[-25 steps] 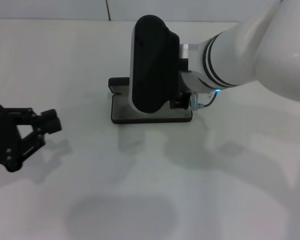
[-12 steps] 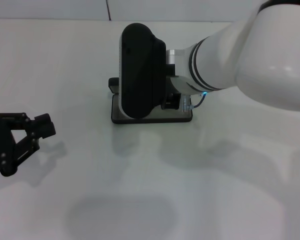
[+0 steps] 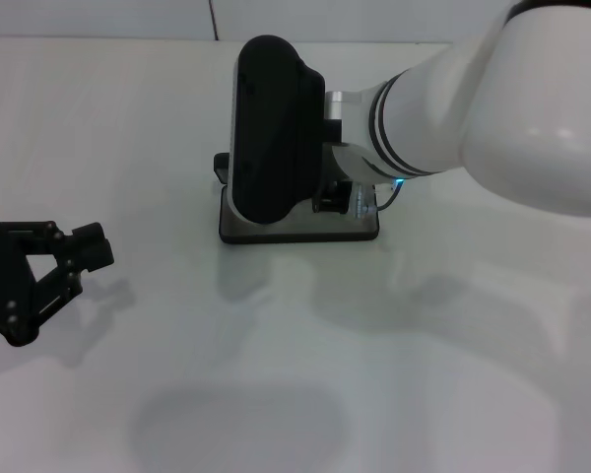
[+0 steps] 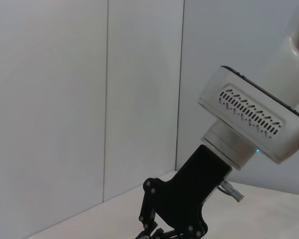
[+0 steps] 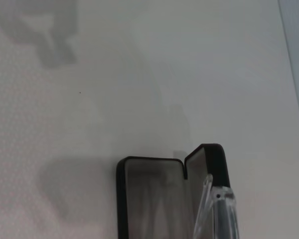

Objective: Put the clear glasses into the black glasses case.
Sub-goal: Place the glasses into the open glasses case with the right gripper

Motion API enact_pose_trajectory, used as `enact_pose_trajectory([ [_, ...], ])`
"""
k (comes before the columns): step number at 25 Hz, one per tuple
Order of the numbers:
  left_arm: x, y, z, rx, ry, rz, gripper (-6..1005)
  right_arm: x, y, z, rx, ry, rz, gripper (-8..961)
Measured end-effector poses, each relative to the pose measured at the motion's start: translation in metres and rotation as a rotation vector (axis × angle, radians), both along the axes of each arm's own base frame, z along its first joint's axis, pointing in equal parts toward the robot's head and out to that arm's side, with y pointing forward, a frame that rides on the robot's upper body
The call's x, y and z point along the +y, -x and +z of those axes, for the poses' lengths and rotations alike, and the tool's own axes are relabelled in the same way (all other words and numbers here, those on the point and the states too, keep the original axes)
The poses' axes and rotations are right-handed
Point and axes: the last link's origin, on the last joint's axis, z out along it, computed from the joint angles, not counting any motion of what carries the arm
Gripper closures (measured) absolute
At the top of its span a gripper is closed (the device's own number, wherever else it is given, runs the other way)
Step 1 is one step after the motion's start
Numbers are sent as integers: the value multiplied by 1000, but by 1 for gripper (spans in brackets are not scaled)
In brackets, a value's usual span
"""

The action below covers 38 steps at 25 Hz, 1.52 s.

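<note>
our right end effector (image 3: 337, 200) is holding the clear glasses (image 5: 217, 209) just above the open black glasses case (image 5: 149, 196) on the surface (image 3: 276, 345); our left end effector (image 3: 84, 251) is idling nearly closed, well away.

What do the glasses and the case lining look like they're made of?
The clear, colourless glasses look like glossy transparent plastic: the case's lining shows through the thin temple arm. The open rectangular black glasses case seems to have a hard, smooth shell; its grey lining looks matte, possibly felt.
</note>
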Motion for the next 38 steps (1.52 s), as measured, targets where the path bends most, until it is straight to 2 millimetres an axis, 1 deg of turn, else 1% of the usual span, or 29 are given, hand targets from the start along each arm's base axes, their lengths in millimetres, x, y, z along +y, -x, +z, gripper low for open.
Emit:
enact_pose_trajectory([
  [11,0,0,-1,-3,1,1,872,4,-4,-2,-3,-12,-17,879],
  [38,-1,2,-4,0,1,13,871,0,-4,-9,-22,2,33,875],
])
